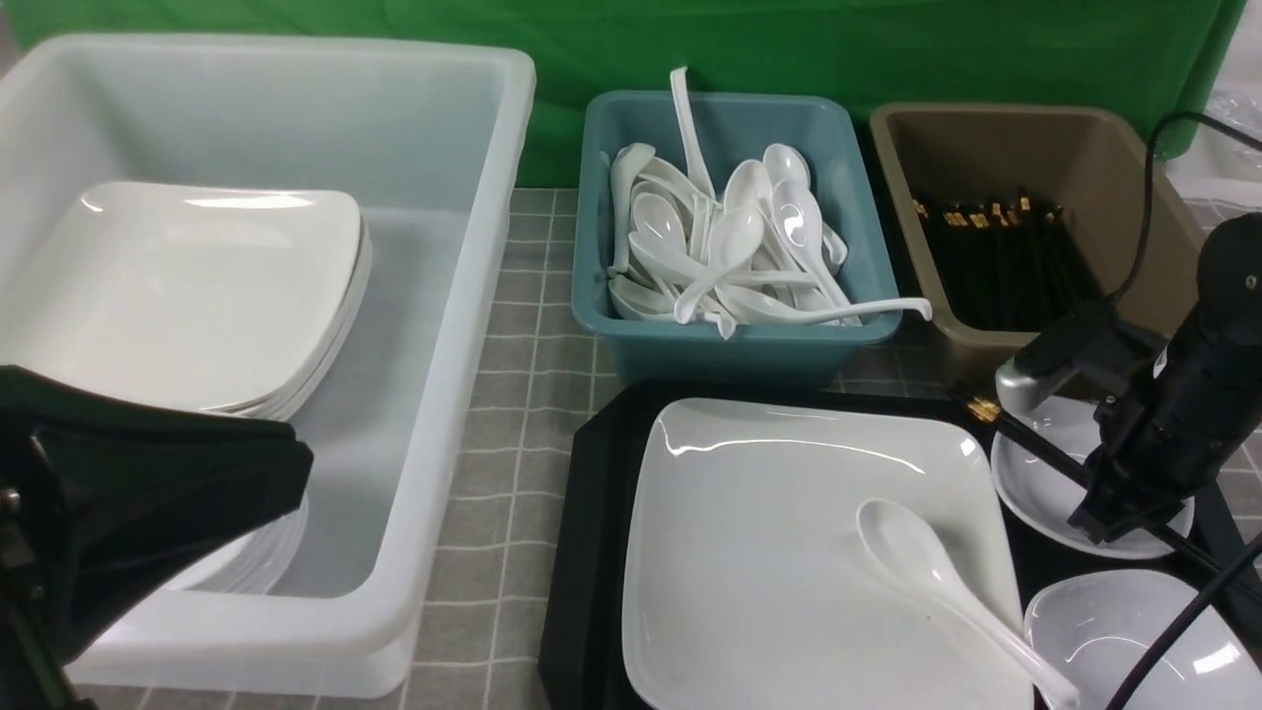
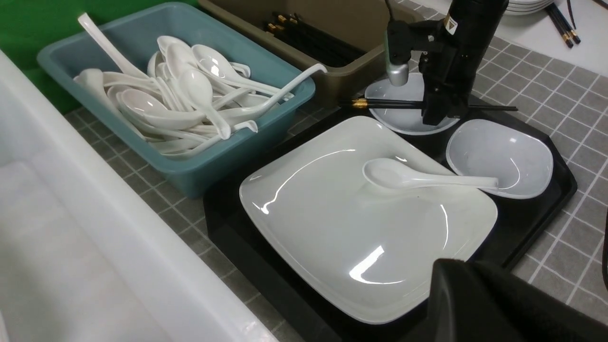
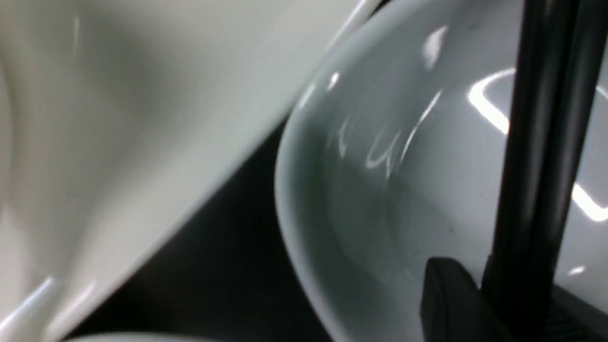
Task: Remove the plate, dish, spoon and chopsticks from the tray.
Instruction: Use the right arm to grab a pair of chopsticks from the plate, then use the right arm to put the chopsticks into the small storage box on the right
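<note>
Black chopsticks [image 1: 1035, 441], right tool [image 1: 1119, 518] pinching — over dish [image 1: 1030, 490]

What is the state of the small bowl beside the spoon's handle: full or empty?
Empty. The small bowl shows only its bare, glossy white inside in the left wrist view; the front view shows nothing in it either.

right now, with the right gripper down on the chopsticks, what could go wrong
1. The chopsticks lie across a bowl, and the right gripper is on them just above it. A close could catch only one stick, or nudge the bowl's rim.
2. The spoon lies loose on the plate, its handle end reaching the other bowl. Lifting the plate first might send the spoon sliding.
</note>
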